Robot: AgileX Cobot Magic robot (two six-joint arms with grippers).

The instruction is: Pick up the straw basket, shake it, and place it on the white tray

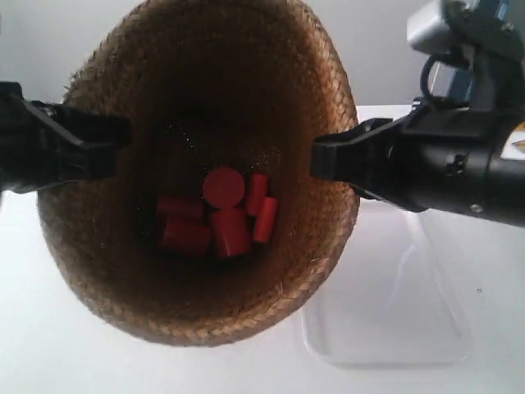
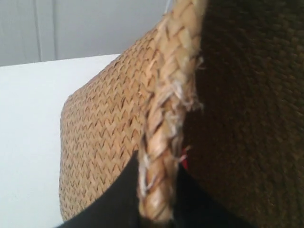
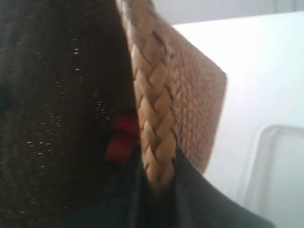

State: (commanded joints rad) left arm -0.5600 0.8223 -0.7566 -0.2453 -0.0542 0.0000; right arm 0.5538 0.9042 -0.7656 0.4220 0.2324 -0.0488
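The straw basket [image 1: 123, 271] hangs in the air, its open mouth facing the exterior camera and its inside dark. Several red cylinders [image 1: 221, 213] lie at its bottom. The gripper [image 1: 119, 135] of the arm at the exterior view's left pinches one side of the rim, and the gripper [image 1: 324, 160] at the view's right pinches the opposite side. In the left wrist view my left gripper [image 2: 159, 166] is shut on the braided rim [image 2: 166, 95]. My right gripper [image 3: 159, 156] is likewise shut on the braided rim [image 3: 152, 95]. The white tray [image 1: 385, 328] lies on the table below and to the right of the basket.
A white tabletop [image 1: 49, 345] spreads under the basket. The tray's rim [image 3: 280, 171] shows beside the basket's outer wall in the right wrist view. A grey wall [image 1: 49, 41] stands behind the table.
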